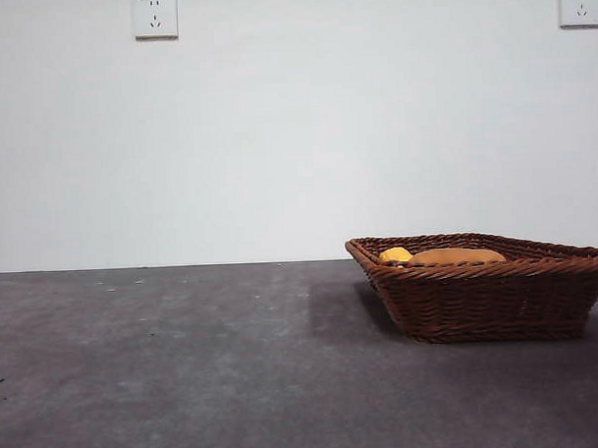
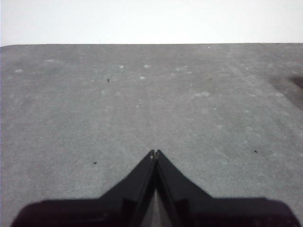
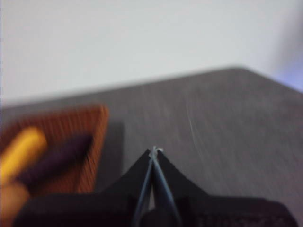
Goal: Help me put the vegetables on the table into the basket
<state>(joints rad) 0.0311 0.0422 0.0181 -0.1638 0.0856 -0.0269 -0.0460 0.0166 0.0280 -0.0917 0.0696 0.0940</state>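
The brown wicker basket (image 1: 488,296) stands on the right of the grey table (image 1: 186,366). Above its rim in the front view show the yellow corn cob (image 1: 395,254) and the tan-orange potato (image 1: 455,256). The blurred right wrist view shows the basket (image 3: 94,137) holding the corn (image 3: 21,149), the dark purple eggplant (image 3: 57,158) and part of the potato (image 3: 9,203). My right gripper (image 3: 154,151) is shut and empty, beside the basket over bare table. My left gripper (image 2: 155,152) is shut and empty over bare table. Neither arm appears in the front view.
A white wall with two power sockets (image 1: 155,16) rises behind the table's far edge. The basket's shadow (image 2: 296,87) darkens one side of the left wrist view.
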